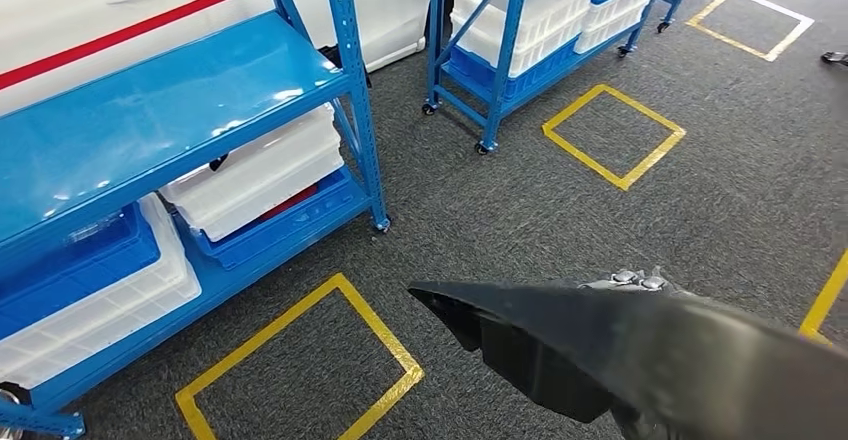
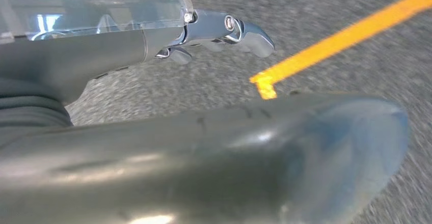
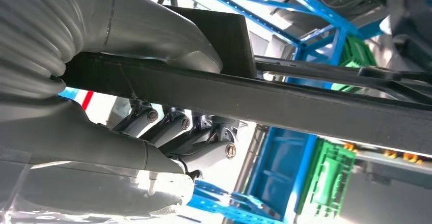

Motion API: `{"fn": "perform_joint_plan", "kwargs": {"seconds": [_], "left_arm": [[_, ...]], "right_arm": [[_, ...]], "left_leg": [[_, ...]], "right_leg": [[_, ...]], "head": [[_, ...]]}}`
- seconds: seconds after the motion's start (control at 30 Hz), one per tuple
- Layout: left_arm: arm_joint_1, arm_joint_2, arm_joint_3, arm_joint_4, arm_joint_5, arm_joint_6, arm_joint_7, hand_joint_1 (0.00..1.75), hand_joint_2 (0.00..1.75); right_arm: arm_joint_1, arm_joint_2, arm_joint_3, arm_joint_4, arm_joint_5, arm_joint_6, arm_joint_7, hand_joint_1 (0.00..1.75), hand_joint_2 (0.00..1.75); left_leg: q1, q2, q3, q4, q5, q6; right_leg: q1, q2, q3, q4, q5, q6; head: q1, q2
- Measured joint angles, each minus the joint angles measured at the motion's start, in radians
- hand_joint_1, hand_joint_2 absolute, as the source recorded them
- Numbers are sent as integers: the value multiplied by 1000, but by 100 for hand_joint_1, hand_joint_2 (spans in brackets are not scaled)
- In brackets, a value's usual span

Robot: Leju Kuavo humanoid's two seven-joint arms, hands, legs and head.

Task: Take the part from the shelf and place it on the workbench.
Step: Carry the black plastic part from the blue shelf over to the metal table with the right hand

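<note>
A large black plastic part (image 1: 620, 360), long and pointed at one end, hangs over the carpet at the lower right of the head view. My right hand (image 1: 636, 280) grips its far edge, with silver fingertips showing above it. In the right wrist view the thumb (image 3: 153, 35) lies across one side of the part's dark bar (image 3: 285, 102) and the fingers (image 3: 183, 132) curl against the other side. My left hand (image 2: 153, 81) hangs over the grey floor with its thumb (image 2: 229, 168) and fingers (image 2: 224, 30) apart and nothing between them.
A blue shelf rack (image 1: 160, 110) with white bins (image 1: 260, 175) and blue bins (image 1: 70, 270) stands at the left. A second blue rack (image 1: 530, 30) stands further back. Yellow tape squares (image 1: 300, 370) mark the grey carpet, and another square (image 1: 612, 135) lies beyond.
</note>
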Motion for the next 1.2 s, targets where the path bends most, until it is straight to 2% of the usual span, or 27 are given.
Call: {"fn": "perform_joint_plan", "kwargs": {"seconds": [0.03, 0.07, 0.13, 0.17, 0.2, 0.27, 0.33, 0.37, 0.4, 0.43, 0.5, 0.53, 0.57, 0.63, 0.67, 0.7, 0.77, 0.8, 0.83, 0.87, 0.9, 0.93, 0.97, 1.03, 1.1, 1.17, 1.2], "left_arm": [[0, 0, 0, 0, 2, -1, -4, 0, 0], [0, 0, 0, 1, 6, -2, -6, 0, 0], [-2, 0, 0, 2, 14, -1, -8, 0, 0], [-4, -1, 0, 2, 18, 0, -6, 0, 0], [-5, -1, 1, 2, 23, 4, -2, 0, 0], [-3, -5, 3, 3, 29, 15, 9, 0, 0], [4, -11, 5, 3, 30, 25, 15, 0, 0], [6, -15, 6, 3, 30, 28, 16, 0, 0], [6, -19, 6, 3, 30, 30, 16, 0, 0], [6, -22, 7, 3, 30, 31, 16, 0, 0], [5, -29, 7, 3, 30, 32, 16, 0, 0], [5, -32, 8, 3, 30, 32, 16, 0, 0], [6, -33, 8, 3, 30, 32, 16, 0, 0], [5, -35, 8, 4, 27, 31, 16, 0, 0], [4, -36, 8, 4, 22, 30, 16, 0, 0], [4, -38, 8, 4, 15, 29, 16, 0, 0], [4, -41, 7, 4, 2, 28, 16, 0, 0], [6, -45, 7, 5, -2, 28, 14, 0, 0], [8, -48, 6, 5, -3, 28, 12, 0, 0], [11, -52, 6, 6, -3, 27, 9, 0, 0], [13, -56, 6, 7, -3, 26, 6, 0, 0], [14, -61, 6, 7, -3, 25, 4, 0, 0], [14, -65, 6, 8, -3, 23, 3, 0, 0], [12, -73, 5, 8, -2, 23, 4, 0, 0], [11, -82, 6, 8, 0, 31, 13, 0, 0], [9, -91, 6, 9, 7, 40, 18, 0, 0], [7, -93, 6, 9, 12, 43, 17, 0, 0]], "right_arm": [[-12, -4, 11, 3, -8, -4, 1, 166, 175], [-24, -7, 21, 7, -20, -6, 1, 166, 175], [-46, -15, 38, 20, -47, -4, 2, 166, 175], [-58, -19, 45, 30, -61, 0, 2, 166, 175], [-71, -22, 53, 41, -73, 7, 2, 166, 175], [-94, -24, 72, 69, -88, 26, 2, 166, 175], [-104, -24, 93, 101, -93, 42, 2, 166, 175], [-105, -24, 102, 115, -93, 46, 2, 166, 175], [-107, -24, 110, 126, -93, 48, 2, 166, 175], [-109, -24, 115, 134, -93, 49, 2, 166, 175], [-117, -24, 123, 146, -93, 49, 2, 166, 175], [-121, -25, 127, 150, -92, 49, 2, 166, 175], [-124, -25, 129, 153, -93, 49, 2, 166, 175], [-128, -25, 133, 161, -99, 60, 13, 166, 175], [-132, -26, 137, 168, -105, 73, 27, 166, 175], [-137, -26, 144, 181, -111, 89, 43, 166, 175], [-148, -24, 163, 220, -113, 116, 65, 166, 175], [-152, -22, 174, 246, -109, 123, 67, 166, 175], [-155, -20, 184, 273, -102, 130, 66, 166, 175], [-162, -19, 196, 304, -97, 137, 64, 166, 175], [-172, -17, 207, 335, -94, 144, 61, 166, 175], [-186, -15, 218, 363, -95, 150, 60, 166, 175], [-202, -13, 227, 388, -100, 154, 59, 166, 175], [-239, -7, 238, 422, -119, 157, 65, 166, 175], [-279, -1, 242, 445, -155, 164, 88, 166, 175], [-317, 1, 244, 460, -194, 173, 114, 166, 175], [-335, 1, 244, 465, -211, 176, 123, 166, 175]], "left_leg": [[2, -17, 16, -39, 11, 3], [1, -28, 21, -54, 10, 9], [-1, -13, 21, -59, 14, 23], [0, -3, 22, -64, 18, 31], [1, 9, 23, -68, 23, 39], [-1, 33, 22, -74, 27, 49], [-5, 58, 21, -73, 27, 51], [-6, 70, 20, -73, 26, 52], [-7, 80, 21, -73, 26, 51], [-8, 90, 23, -73, 24, 50], [-11, 106, 27, -73, 20, 45], [-13, 113, 29, -73, 18, 41], [-15, 121, 31, -73, 16, 36], [-16, 138, 36, -76, 13, 25], [-15, 138, 39, -74, 8, 20], [-14, 124, 35, -59, -4, 15], [-10, 77, -4, 30, -57, 8], [-10, 58, -39, 99, -89, 5], [-9, 50, -73, 164, -112, 3], [-9, 46, -95, 201, -116, 1], [-9, 45, -101, 202, -101, -1], [-8, 43, -87, 164, -68, -1], [-5, 34, -60, 99, -27, -1], [-2, 1, -10, -18, 21, 2], [-3, -13, 4, -56, 26, 12], [-5, 4, 4, -61, 33, 28], [-5, 13, 5, -65, 37, 36]], "right_leg": [[0, 11, -5, 4, 0, 6], [0, 21, -10, 6, 2, 13], [-2, 40, -19, 3, 9, 28], [-2, 32, -23, 8, 7, 33], [-1, 12, -34, 28, -6, 38], [0, -46, -81, 126, -61, 45], [-3, -70, -140, 250, -112, 50], [-4, -73, -153, 278, -116, 51], [-4, -76, -147, 268, -100, 50], [-4, -82, -119, 217, -70, 47], [5, -119, -42, 73, -16, 33], [10, -135, -17, 24, -4, 25], [15, -145, -6, 0, -3, 19], [18, -128, -7, -6, -3, 10], [15, -118, -5, -11, 0, 5], [12, -108, -2, -17, 4, -2], [6, -89, 2, -26, 10, -11], [6, -79, 1, -26, 11, -14], [6, -68, 0, -25, 11, -15], [6, -55, -1, -24, 11, -16], [6, -42, -1, -22, 11, -16], [5, -30, -1, -20, 11, -15], [5, -18, -1, -15, 10, -13], [6, 2, -8, -3, 6, -4], [5, 20, -18, 4, 7, 9], [1, 28, -24, 4, 11, 22], [1, 13, -30, 14, 4, 27]], "head": [[0, 0], [0, 0], [0, 0], [1, 0], [3, 0], [7, 0], [7, 0], [7, 0], [7, 0], [8, 0], [7, 0], [7, 0], [7, 0], [7, 0], [7, 0], [6, 0], [5, 0], [4, 0], [4, 0], [3, 0], [3, 0], [3, 0], [3, 0], [4, 0], [4, 0], [3, 0], [4, 0]]}}
